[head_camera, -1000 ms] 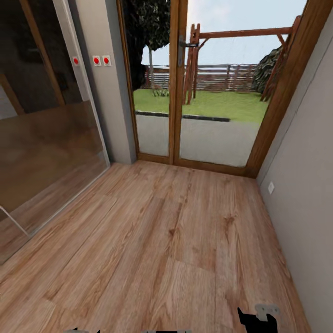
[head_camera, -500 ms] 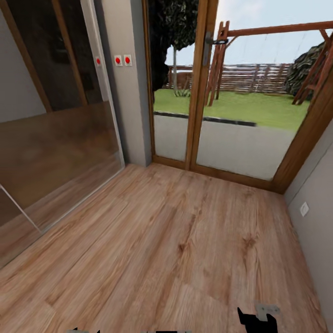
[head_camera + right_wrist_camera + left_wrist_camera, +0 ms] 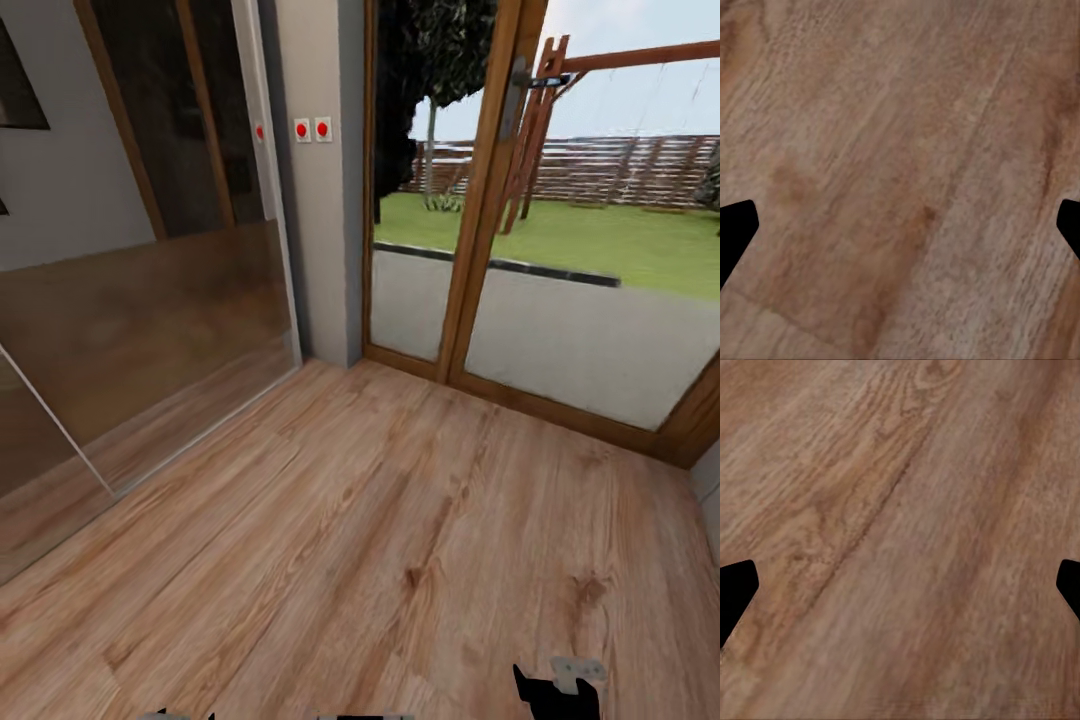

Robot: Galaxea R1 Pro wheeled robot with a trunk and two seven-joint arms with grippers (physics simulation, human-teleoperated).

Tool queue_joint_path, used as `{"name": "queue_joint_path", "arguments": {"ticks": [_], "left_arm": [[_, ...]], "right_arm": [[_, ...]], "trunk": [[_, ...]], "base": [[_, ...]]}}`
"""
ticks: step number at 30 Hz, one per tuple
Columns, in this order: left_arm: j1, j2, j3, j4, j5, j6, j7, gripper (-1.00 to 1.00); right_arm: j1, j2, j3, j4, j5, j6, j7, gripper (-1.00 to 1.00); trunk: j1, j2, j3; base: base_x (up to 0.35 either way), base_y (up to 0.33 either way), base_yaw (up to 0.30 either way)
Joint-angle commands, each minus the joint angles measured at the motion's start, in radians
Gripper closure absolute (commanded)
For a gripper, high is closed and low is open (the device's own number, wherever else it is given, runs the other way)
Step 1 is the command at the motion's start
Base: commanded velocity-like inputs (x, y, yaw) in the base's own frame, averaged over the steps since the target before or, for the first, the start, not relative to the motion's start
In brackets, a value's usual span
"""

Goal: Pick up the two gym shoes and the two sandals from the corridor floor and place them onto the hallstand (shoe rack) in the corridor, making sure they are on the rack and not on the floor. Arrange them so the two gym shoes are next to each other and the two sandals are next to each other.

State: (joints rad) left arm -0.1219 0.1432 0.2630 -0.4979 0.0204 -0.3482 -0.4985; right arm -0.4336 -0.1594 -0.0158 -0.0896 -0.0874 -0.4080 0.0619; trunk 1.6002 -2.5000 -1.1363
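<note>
The gym shoes, the sandals and the hallstand are out of view. Bare corridor floor (image 3: 380, 540) of light brown wood planks spreads ahead of me. In the left wrist view my left gripper (image 3: 900, 592) hangs open over plain planks (image 3: 907, 510), its black fingertips (image 3: 735, 592) far apart with nothing between them. My right gripper (image 3: 900, 232) is likewise open over bare floor (image 3: 907, 135), and a dark part of that arm (image 3: 556, 692) shows at the head view's lower edge.
A wood-framed glass door (image 3: 500, 200) to a garden stands ahead. On the left runs a reflective sliding panel (image 3: 130, 330). A grey wall pillar (image 3: 320, 180) with red-dotted switches (image 3: 312, 129) sits between them. A wall edge (image 3: 710, 500) shows at the far right.
The whole picture has shifted right, so the camera has turned left: the door has slid rightward and more of the left panel shows. The arms hold their pose.
</note>
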Motion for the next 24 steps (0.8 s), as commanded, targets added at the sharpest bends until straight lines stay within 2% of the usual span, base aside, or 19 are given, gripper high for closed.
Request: {"name": "queue_joint_path", "arguments": {"ticks": [1, 6, 10, 18, 24], "left_arm": [[-0.001, -0.001, 0.012, 0.001, 0.002, 0.0, -0.008, -1.0], [-0.001, -0.002, 0.072, 0.001, 0.001, -0.005, 0.01, -1.0], [-0.001, -0.003, 0.103, 0.001, 0.001, -0.024, 0.024, -1.0], [-0.001, -0.004, 0.123, 0.015, 0.001, -0.066, 0.033, -1.0], [-0.001, -0.003, 0.126, 0.024, 0.001, -0.073, 0.034, -1.0]], "right_arm": [[0.0, 0.0, -0.001, 0.001, -0.009, -0.003, 0.006, -1.0], [0.0, 0.0, -0.001, 0.001, -0.01, -0.003, 0.007, -1.0], [0.0, 0.0, -0.001, 0.001, -0.009, -0.003, 0.006, -1.0], [0.0, 0.0, -0.001, 0.001, -0.011, -0.003, 0.006, -1.0], [0.0, 0.0, -0.001, 0.001, -0.009, -0.003, 0.006, -1.0]], "trunk": [[0.0, 0.0, -0.001], [0.0, 0.0, -0.001], [0.0, 0.0, -0.001], [0.0, 0.0, -0.001], [0.0, 0.0, -0.001]], "base": [[0.278, -0.15, 0.279], [0.274, -0.151, 0.279], [0.255, -0.152, 0.279], [0.216, -0.124, 0.279], [0.04, -0.008, 0.279]]}}
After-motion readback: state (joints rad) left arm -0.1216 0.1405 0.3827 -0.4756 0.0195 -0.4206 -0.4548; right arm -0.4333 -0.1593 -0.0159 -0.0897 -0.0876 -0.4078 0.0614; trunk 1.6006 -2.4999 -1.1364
